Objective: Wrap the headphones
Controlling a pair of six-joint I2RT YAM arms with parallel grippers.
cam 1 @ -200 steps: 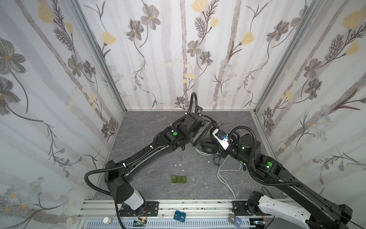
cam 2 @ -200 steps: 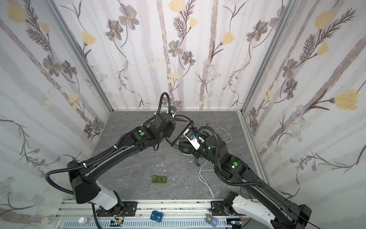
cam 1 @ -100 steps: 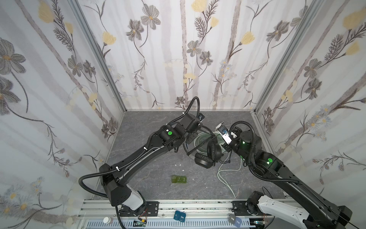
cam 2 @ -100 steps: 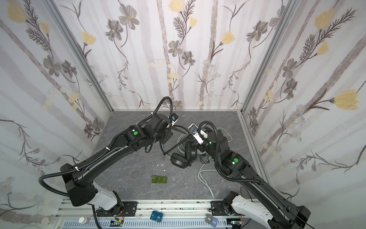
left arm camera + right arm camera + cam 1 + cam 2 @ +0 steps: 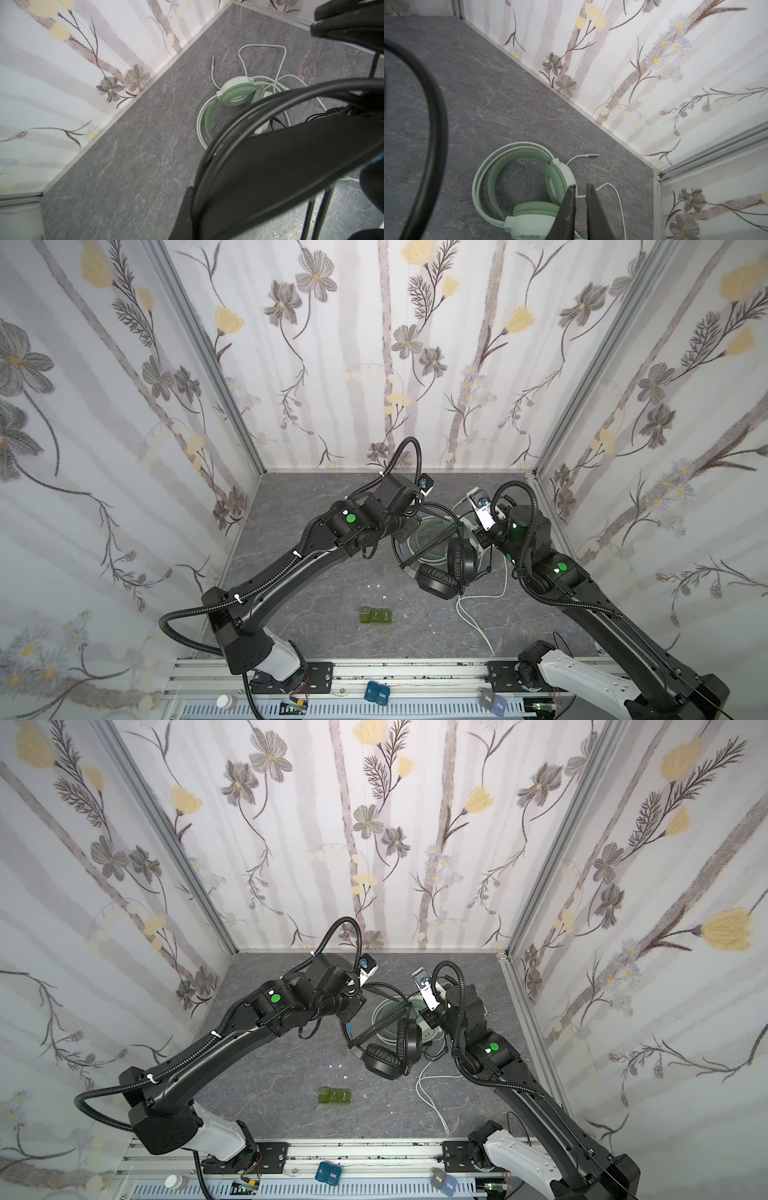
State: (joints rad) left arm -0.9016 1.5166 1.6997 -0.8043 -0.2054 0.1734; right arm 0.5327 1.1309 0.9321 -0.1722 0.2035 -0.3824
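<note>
My left gripper is shut on the headband of the black headphones, which hang from it with both ear cups down, well above the floor. In both top views its black cable stretches across the band's arc. The mint-green headphones lie on the floor under them, also seen from the left wrist. Their pale cable trails toward the front rail. My right gripper hovers over a mint ear cup, jaws a narrow gap apart with nothing between them.
A small green block strip lies on the grey floor in front of the headphones. The mint cable's plug rests near the back wall. Flowered walls enclose three sides; a metal rail runs along the front.
The grippers, close together at the black headphones a second ago, have both shifted but stay about as close. The left one still holds the band and the cups now hang lower; the right jaws have parted slightly.
</note>
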